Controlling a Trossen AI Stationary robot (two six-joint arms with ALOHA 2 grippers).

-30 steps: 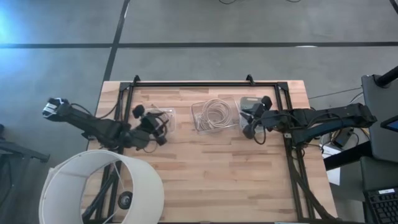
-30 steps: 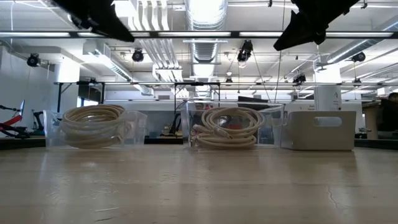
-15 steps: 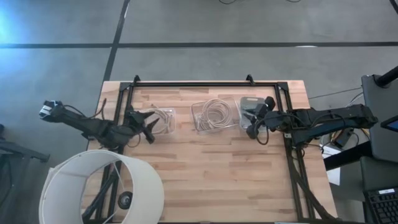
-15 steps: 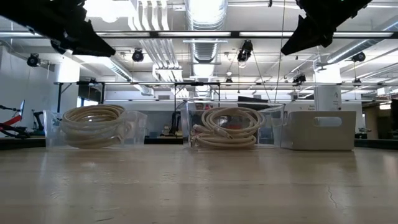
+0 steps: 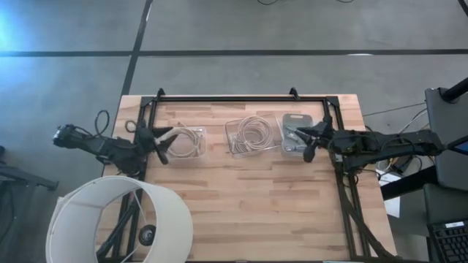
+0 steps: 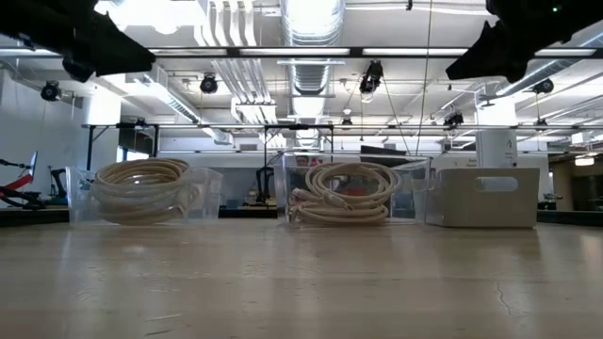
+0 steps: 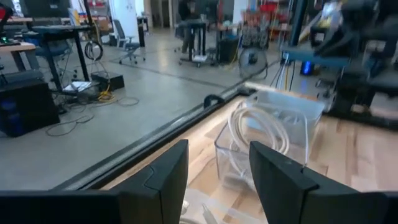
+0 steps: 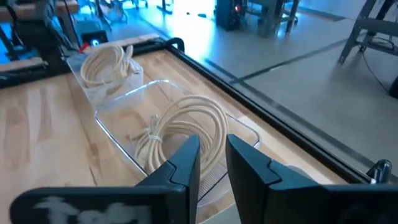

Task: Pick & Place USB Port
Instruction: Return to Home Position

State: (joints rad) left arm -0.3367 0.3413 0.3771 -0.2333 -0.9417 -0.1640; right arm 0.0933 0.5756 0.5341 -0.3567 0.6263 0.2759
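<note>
Three bins stand in a row along the table's far half. The left clear bin holds a white cable coil, and the middle clear bin holds another. The right bin is opaque grey-white. No separate USB part shows. My left gripper hovers open at the left bin's left side. My right gripper hovers over the grey bin's near right corner, with a narrow gap between its fingers and nothing in it.
A large white lampshade overlaps the table's near left corner. A black frame runs along the far edge and down both sides. Bare wood lies across the near half. Both arms hang high above the table.
My left gripper has drawn back from over the left bin toward the table's left edge, and the coil in that bin now shows. My right gripper has moved a little toward the right edge, away from the middle bin. The bins have stayed put.
</note>
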